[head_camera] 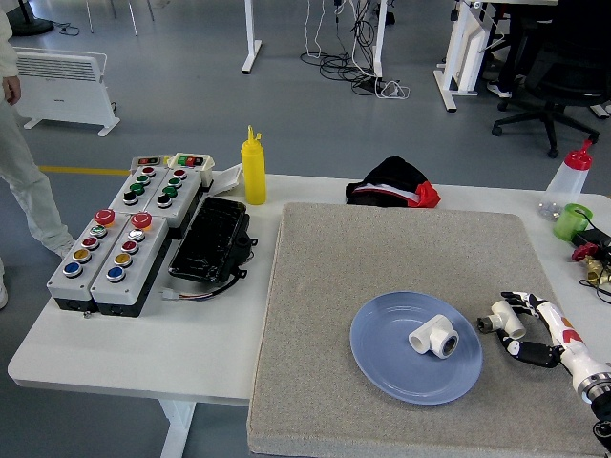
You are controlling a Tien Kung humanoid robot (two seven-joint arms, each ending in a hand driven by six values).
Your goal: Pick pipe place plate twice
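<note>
1. Pipe fittings, two of them: one white tee (434, 337) lies on the blue plate (382, 358), toward its right side, open end facing near-right.
2. Second white fitting (503, 318) sits on the grey mat (382, 248), just right of the plate and off its rim.
3. Right hand (531, 329) comes in from the lower right corner, its fingers (520, 301) curved around that second fitting, thumb on the near side. It brackets the piece, but I cannot tell whether the grip is closed on it.
4. Left arm is out of view.
5. Over on the left of the white table (191, 343), four grey button boxes (119, 243) stand in two pairs, a black case (210, 239) just right of them.
6. Yellow squeeze bottle (253, 169) stands at the far edge, a black and red cloth (393, 183) to its right.
7. Far right: a clear bottle with a red cap (569, 178) and a green cup (572, 221).
8. A person in white (19, 162) stands off the table's left side.
</note>
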